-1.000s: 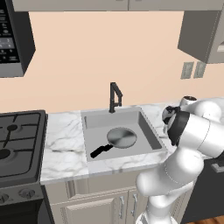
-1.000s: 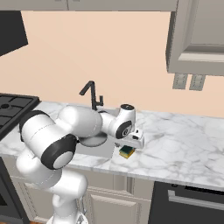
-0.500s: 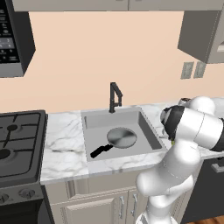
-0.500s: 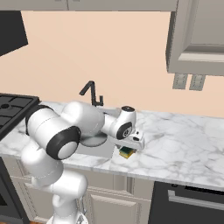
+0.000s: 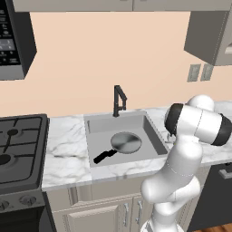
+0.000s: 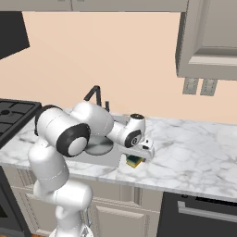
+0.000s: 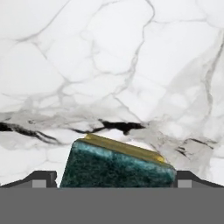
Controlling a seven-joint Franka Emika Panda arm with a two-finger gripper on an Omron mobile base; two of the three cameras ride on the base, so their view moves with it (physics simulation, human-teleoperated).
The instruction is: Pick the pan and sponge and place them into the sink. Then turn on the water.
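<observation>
The grey pan [image 5: 126, 142] lies in the sink [image 5: 136, 121], its black handle pointing to the front left. Behind the arm, part of the pan [image 6: 98, 149] also shows in the right base view. The sponge [image 6: 134, 161], yellow with a dark green top, rests on the marble counter just right of the basin. My gripper [image 6: 138, 156] hangs directly over it, open. In the hand view the sponge [image 7: 118, 168] sits between my two fingertips [image 7: 42, 179], nearly filling the gap of the gripper [image 7: 116, 181]. No water runs from the black faucet [image 5: 118, 102].
A black stove [image 5: 18, 145] stands left of the sink. The marble counter [image 6: 194, 152] stretches to the right, with wall outlets [image 6: 199, 86] and an upper cabinet [image 6: 208, 37] above it. A dark appliance front [image 6: 199, 213] is below the counter.
The arm has swung its elbow round and the hand has come down slightly, closer over the sponge. Pan and sponge have not moved. The jaws stay open.
</observation>
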